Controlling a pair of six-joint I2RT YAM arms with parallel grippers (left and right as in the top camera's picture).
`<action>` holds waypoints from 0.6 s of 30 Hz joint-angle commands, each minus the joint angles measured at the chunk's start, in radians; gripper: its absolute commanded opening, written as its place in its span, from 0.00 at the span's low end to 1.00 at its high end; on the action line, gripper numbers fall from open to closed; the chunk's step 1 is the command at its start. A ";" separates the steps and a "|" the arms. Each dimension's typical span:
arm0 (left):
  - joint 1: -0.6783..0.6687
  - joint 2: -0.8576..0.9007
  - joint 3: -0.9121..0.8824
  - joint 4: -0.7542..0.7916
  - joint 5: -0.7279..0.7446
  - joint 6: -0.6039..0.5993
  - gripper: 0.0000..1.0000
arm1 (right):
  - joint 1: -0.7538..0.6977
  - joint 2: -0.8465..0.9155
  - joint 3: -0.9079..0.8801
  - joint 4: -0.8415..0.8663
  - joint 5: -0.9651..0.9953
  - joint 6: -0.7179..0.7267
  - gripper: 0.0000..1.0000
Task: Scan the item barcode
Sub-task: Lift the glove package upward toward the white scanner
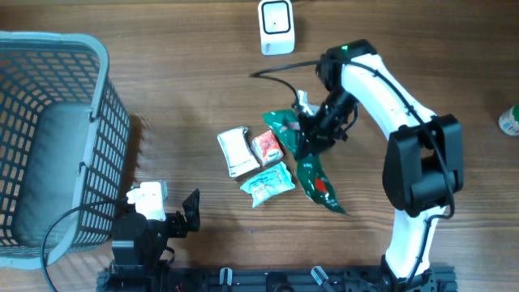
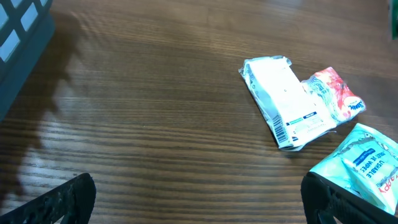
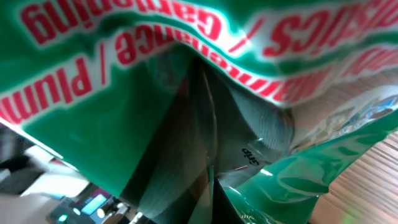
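A green foil bag [image 1: 315, 177] with red lettering is held up above the table's middle. My right gripper [image 1: 306, 130] is shut on the bag's middle. In the right wrist view the green bag [image 3: 124, 93] fills the frame and hides the fingers. A white barcode scanner [image 1: 276, 26] stands at the far edge. My left gripper [image 1: 188, 212] rests near the front left. It is open [image 2: 202, 208] over bare wood, with nothing between its fingers.
A white packet [image 1: 236, 151] [image 2: 286, 102], a red packet [image 1: 267, 147] [image 2: 333, 93] and a teal packet [image 1: 268, 183] [image 2: 367, 162] lie just left of the bag. A grey mesh basket [image 1: 104, 113] fills the left side. A bottle [image 1: 509, 120] shows at the right edge.
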 commanded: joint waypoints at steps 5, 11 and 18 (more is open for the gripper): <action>-0.003 -0.007 -0.005 0.002 -0.002 -0.009 1.00 | 0.003 -0.014 0.008 -0.005 -0.666 -0.345 0.05; -0.003 -0.007 -0.005 0.002 -0.002 -0.009 1.00 | 0.024 -0.014 0.009 0.197 -0.937 -0.476 0.04; -0.003 -0.007 -0.005 0.002 -0.002 -0.009 1.00 | 0.141 -0.014 0.007 0.709 -0.877 -0.663 0.05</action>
